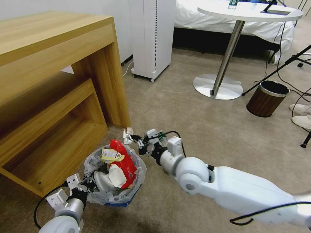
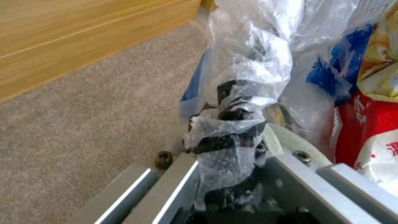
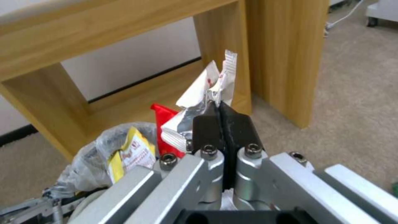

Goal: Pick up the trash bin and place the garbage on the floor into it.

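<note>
The trash bin (image 1: 111, 198), blue with a crinkled clear liner, hangs just off the carpet beside the wooden desk. My left gripper (image 1: 85, 185) is shut on its bagged rim (image 2: 232, 130). Inside lie red snack wrappers (image 1: 124, 161), a yellow-and-white packet (image 1: 110, 156) and white crumpled pieces (image 1: 108, 178). My right gripper (image 1: 135, 139) is shut on a crumpled white and silver wrapper (image 3: 211, 90), held just above the bin's far rim. That wrapper (image 1: 128, 135) sticks out past the fingertips toward the desk leg. The bin (image 3: 112, 149) shows below it in the right wrist view.
The wooden desk (image 1: 58, 81) with a low shelf stands left. A white tower appliance (image 1: 152, 38), a round pedestal table (image 1: 226, 84), a brown wood-pattern bin (image 1: 267, 98) and a black stand (image 1: 282, 66) stand behind. A person's white sneakers (image 1: 301, 115) rest at the right edge.
</note>
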Robot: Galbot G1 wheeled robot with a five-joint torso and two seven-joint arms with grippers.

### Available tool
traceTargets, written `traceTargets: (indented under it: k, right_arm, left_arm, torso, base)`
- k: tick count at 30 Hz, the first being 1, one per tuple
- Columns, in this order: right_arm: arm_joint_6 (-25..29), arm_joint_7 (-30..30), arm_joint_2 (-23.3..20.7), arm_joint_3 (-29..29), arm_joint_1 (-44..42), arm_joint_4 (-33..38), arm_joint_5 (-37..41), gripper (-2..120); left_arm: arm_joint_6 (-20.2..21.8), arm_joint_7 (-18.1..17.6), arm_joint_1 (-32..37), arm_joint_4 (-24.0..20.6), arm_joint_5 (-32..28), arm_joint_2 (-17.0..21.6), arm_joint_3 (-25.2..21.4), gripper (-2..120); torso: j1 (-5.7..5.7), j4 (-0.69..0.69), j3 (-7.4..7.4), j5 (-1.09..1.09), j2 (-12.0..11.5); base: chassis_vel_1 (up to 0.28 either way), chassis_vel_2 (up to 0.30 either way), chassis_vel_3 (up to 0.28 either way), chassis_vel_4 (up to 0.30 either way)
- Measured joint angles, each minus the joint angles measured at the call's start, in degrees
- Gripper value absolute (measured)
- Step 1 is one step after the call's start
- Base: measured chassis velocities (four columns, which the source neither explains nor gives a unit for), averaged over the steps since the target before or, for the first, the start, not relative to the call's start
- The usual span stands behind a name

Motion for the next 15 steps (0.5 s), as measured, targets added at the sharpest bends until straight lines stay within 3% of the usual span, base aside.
traceTargets:
  k: [15]
  right_arm:
    - [-1.2,1.3,2.7,-5.5,4.2,-0.3,0.4,0]
  left_arm:
    - [-0.2,0.1,-0.5,-0.1,0.5,-0.9,-0.1,0]
  torso:
    - [0.0,-0.01,0.0,0.0,0.0]
  base:
    - [0.0,0.0,0.0,0.0]
